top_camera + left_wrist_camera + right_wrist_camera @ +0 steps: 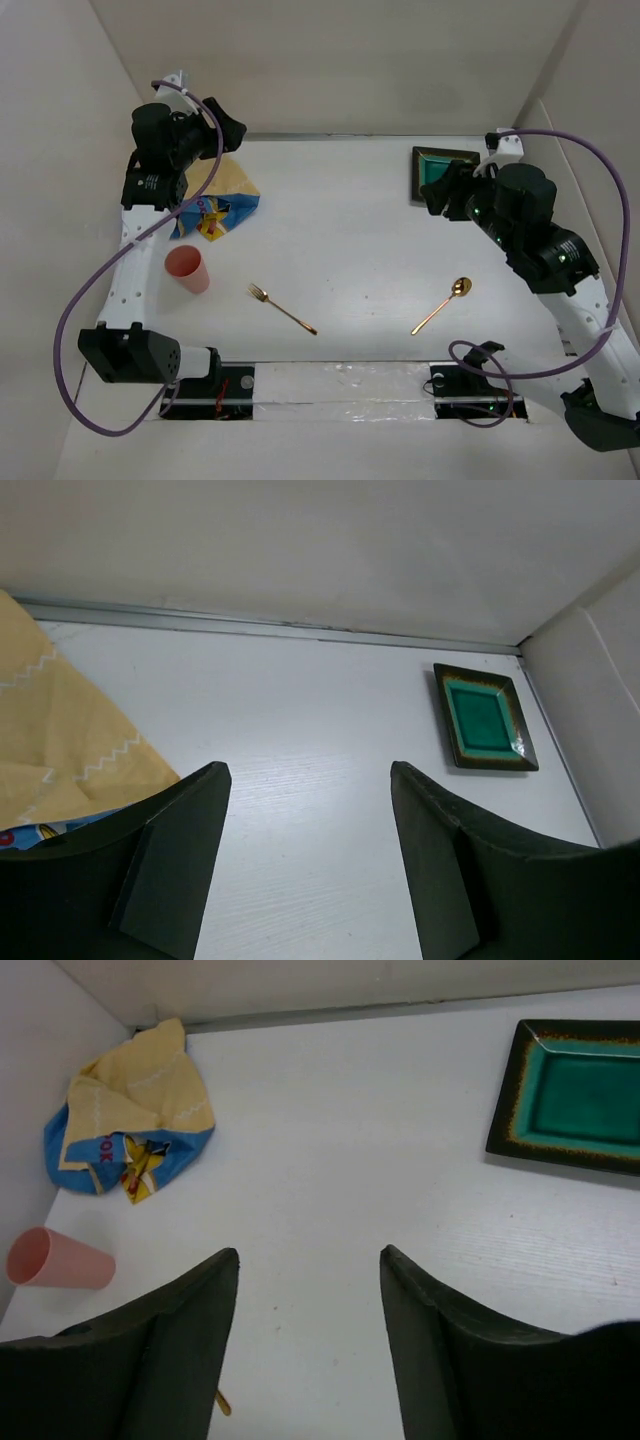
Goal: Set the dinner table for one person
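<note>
Holds the left gripper [308, 780] high by the crumpled placemat [220, 195] in the far left corner, fingers spread wide, nothing between them. Poises the right gripper [310, 1260] well above the level of the green plate [428, 170] at far right, fingers wide, empty. Shows the white dinner table [350, 230] filling the space between the walls, bearing a pink cup [188, 268] at left, a fork [282, 308] and a spoon [442, 305] apart near the front.

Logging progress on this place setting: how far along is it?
Done: nothing; the placemat lies crumpled in a far corner, with plate, cup, fork and spoon scattered apart. In hand: nothing; left gripper and right gripper are open, empty. Left: the whole setting.
</note>
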